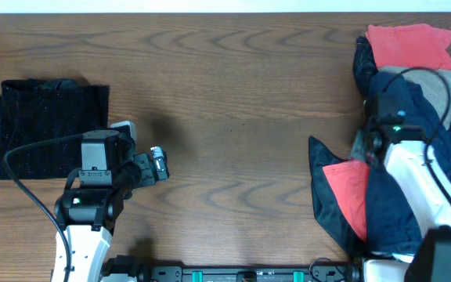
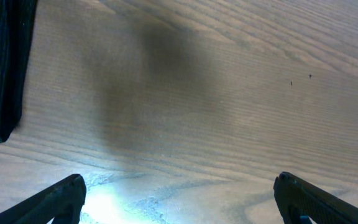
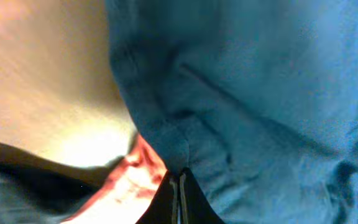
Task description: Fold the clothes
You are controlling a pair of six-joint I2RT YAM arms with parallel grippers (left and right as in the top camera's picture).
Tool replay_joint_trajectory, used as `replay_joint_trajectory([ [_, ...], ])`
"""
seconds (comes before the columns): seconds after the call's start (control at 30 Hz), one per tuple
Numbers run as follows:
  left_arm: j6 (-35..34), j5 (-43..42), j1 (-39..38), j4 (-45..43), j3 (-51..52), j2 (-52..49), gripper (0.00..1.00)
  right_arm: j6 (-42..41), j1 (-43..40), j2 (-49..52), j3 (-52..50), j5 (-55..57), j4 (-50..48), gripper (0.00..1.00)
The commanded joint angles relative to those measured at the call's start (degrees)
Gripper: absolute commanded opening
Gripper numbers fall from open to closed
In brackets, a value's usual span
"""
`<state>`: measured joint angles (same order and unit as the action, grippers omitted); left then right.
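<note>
From overhead, the left fingers (image 1: 142, 145) hang spread apart over bare table (image 1: 241, 94). A folded dark garment (image 1: 45, 129) lies flat just beyond them to their left and looks like finished work. Well apart on the far side, the right arm (image 1: 413, 180) reaches into an unfolded pile of clothes (image 1: 413, 86) of navy, red and beige pieces, and its tip is lost among the folds. In the left wrist view both fingertips stand wide open with nothing between them, only wood grain ahead, and the dark garment's edge sits off to their left without touching them. In the right wrist view the right fingers (image 3: 179, 190) are pressed together on a bunched edge of blue cloth (image 3: 260, 93). A red cloth (image 3: 135, 177) lies directly beside them on the left, and I cannot tell whether any of it is caught in the pinch. The step in hand appears to be picking the next garment out of the heap. The next move likely calls for lifting the blue piece free of the red one, carrying it to the bare middle of the table, and bringing the idle left fingers over to help spread it flat.
</note>
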<state>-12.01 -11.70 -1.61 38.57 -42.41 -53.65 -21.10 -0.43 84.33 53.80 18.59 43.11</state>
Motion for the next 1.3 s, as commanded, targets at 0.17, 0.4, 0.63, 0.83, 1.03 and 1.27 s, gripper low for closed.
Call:
replay_joint_trajectory([
  [0.17,-0.2,-0.3,0.2,-0.1,-1.3,-0.2,0.98,12.0,-0.8,-3.5,6.0,-20.6,-0.3,0.01],
  [0.4,-0.2,-0.3,0.2,0.0,-1.3,-0.2,0.98,16.3,0.5,-7.6,12.5,-56.0,-7.5,0.01],
  [0.63,-0.2,-0.3,0.2,-0.5,-1.3,-0.2,0.97,10.3,6.6,-8.2,12.9,-65.0,-16.6,0.01],
  [0.83,-0.2,-0.3,0.2,-1.9,-1.3,-0.2,0.98,10.2,14.8,-5.6,12.9,-60.3,-19.6,0.01],
  [1.03,-1.6,-0.3,0.2,-2.4,-1.3,-0.2,0.98,9.7,18.6,-4.5,12.9,-48.0,-20.9,0.48],
  [1.27,-9.2,-5.4,0.2,-3.9,-1.2,-0.8,0.98,7.3,16.4,-4.6,12.9,-24.2,-7.5,0.99],
])
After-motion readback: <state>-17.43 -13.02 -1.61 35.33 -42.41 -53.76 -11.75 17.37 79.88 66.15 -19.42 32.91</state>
